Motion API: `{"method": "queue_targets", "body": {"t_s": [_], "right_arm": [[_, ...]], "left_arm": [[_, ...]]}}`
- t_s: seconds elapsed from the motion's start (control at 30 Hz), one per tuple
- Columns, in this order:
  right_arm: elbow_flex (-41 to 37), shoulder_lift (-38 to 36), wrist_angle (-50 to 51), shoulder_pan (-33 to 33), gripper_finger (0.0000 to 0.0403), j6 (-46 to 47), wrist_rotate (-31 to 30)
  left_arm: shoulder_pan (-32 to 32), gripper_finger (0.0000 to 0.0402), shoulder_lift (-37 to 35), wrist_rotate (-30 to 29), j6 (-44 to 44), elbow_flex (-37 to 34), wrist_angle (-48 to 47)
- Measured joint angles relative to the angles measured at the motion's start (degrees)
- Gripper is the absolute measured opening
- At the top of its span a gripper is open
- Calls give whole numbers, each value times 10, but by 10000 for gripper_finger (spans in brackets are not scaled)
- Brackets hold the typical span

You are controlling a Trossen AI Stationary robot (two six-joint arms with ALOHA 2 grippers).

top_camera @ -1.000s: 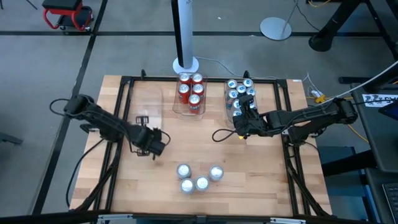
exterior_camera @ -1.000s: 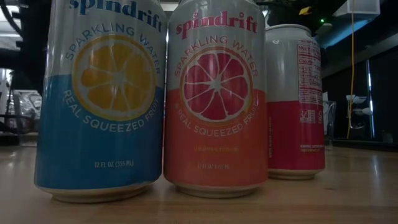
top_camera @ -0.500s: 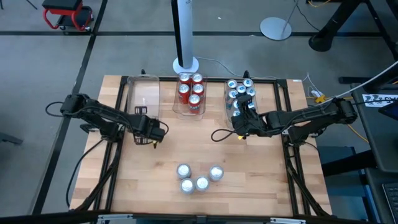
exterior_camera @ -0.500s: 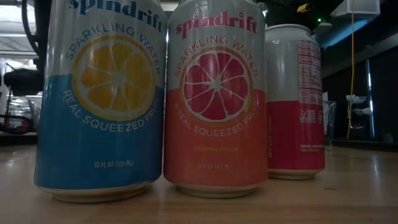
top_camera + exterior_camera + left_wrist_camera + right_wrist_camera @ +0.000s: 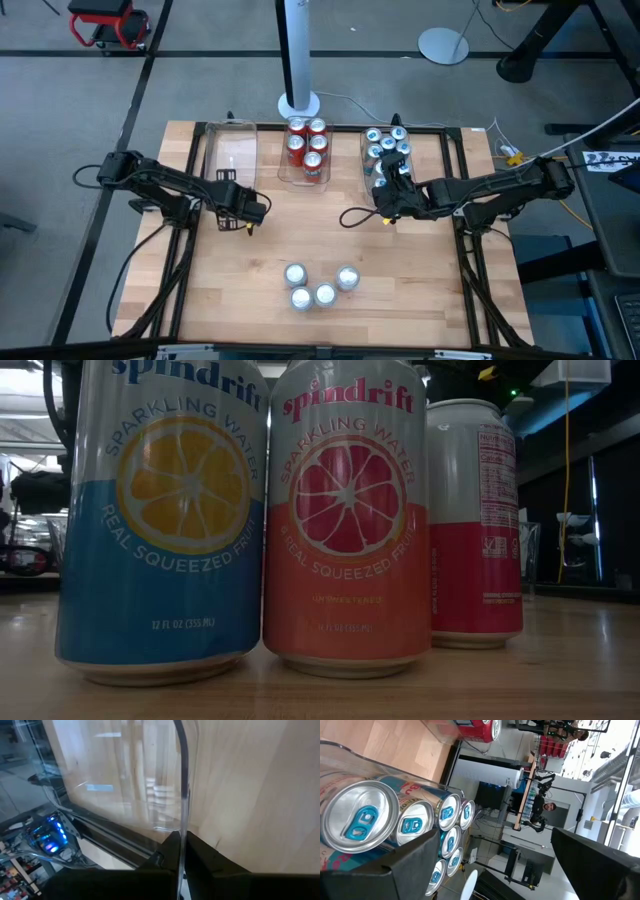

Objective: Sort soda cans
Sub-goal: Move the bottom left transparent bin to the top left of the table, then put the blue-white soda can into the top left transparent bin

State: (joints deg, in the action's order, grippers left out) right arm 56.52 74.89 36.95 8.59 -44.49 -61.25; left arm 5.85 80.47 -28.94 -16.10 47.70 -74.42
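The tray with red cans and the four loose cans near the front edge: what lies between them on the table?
Nothing: in the high view, bare table separates the red-can tray from the four loose cans.

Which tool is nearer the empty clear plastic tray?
Left. The left tool is shut on the empty clear plastic tray; the right tool is across the table at the blue cans' tray.

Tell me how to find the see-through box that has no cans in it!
Look along the far edge of the wooden table, where three clear trays sit in a row. The empty tray is on the left arm's side. The tray of red cans and the tray of blue cans have cans in them; this one shows only bare wood through it, and the left gripper is pinching its wall.
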Motion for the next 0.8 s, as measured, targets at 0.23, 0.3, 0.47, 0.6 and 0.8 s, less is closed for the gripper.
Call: {"method": "queue_targets", "body": {"t_s": [0.23, 0.3, 0.47, 0.6, 0.8], "right_arm": [[0, 0, 0, 0, 380, 0, 0], [0, 0, 0, 0, 380, 0, 0], [0, 0, 0, 0, 380, 0, 0], [0, 0, 0, 0, 380, 0, 0], [0, 0, 0, 0, 380, 0, 0]], "left_arm": [[0, 38, 0, 0, -6, 0, 7], [0, 62, 0, 0, -11, 0, 6], [0, 124, 0, -6, -10, 0, 6], [0, 154, 0, -13, -3, 0, 5], [0, 168, 0, -21, -2, 5, -6]]}}
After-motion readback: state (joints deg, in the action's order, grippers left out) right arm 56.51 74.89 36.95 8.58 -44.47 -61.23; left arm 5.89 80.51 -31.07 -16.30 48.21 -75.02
